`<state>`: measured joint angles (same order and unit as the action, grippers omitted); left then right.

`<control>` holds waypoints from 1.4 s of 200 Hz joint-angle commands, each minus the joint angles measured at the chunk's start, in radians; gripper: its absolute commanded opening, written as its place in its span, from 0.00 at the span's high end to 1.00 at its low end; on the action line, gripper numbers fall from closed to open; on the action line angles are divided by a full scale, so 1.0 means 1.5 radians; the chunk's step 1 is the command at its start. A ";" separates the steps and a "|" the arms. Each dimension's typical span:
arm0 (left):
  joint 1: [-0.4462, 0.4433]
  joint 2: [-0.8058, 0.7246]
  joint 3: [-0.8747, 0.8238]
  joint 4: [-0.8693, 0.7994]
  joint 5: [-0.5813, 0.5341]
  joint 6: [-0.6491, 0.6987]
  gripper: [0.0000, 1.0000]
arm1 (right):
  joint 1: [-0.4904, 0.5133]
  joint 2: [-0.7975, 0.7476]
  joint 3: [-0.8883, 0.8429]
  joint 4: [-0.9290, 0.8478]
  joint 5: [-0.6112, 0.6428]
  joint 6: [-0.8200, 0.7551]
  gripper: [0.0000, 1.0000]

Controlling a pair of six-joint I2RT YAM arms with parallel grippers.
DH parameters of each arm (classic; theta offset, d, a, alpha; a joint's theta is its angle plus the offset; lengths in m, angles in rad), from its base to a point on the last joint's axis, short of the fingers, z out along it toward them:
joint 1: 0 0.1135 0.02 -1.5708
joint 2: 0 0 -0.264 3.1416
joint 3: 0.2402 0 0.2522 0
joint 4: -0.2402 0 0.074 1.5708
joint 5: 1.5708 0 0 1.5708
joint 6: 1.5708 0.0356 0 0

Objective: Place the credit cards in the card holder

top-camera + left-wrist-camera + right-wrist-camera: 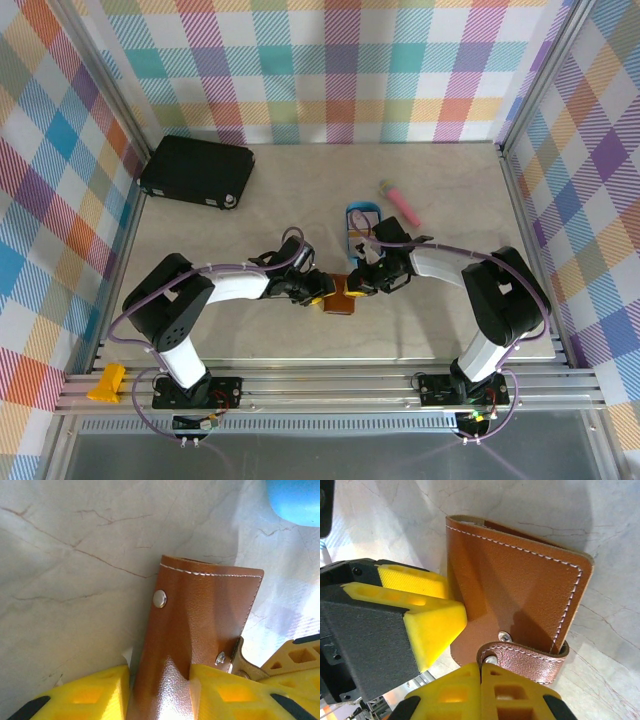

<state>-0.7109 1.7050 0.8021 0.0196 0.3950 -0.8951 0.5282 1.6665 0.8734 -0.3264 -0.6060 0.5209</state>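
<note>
The left arm point(230, 290) and right arm point(450, 265) reach forward from their bases and bend inward, bringing the left gripper point(322, 290) and right gripper point(358, 283) nearly tip to tip. The left gripper's yellow fingers point(95, 695) stand apart on either side of the card holder point(200, 610); a firm clamp cannot be confirmed. The right gripper's fingers are pressed together at its snap tab point(525, 657).

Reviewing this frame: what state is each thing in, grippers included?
card holder: folded shut, snap tab unfastened.
credit cards: lying in the blue tray.
black case: closed, lying flat.
pink stick: lying flat, untouched.
left gripper: fingers either side of the card holder; firm grip unclear.
right gripper: shut on the card holder's snap tab.
</note>
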 commanded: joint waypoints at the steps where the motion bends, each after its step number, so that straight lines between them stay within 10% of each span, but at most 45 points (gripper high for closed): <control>1: 0.001 0.010 0.003 -0.033 -0.003 0.020 0.63 | 0.003 0.011 0.022 -0.021 0.013 0.007 1.00; 280: 0.011 0.016 -0.004 0.005 0.018 0.010 0.63 | 0.039 0.079 0.116 -0.139 0.099 -0.038 1.00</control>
<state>-0.7040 1.7069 0.8021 0.0227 0.4065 -0.8848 0.5758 1.7573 1.0214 -0.5121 -0.4805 0.4633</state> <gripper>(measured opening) 0.368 0.054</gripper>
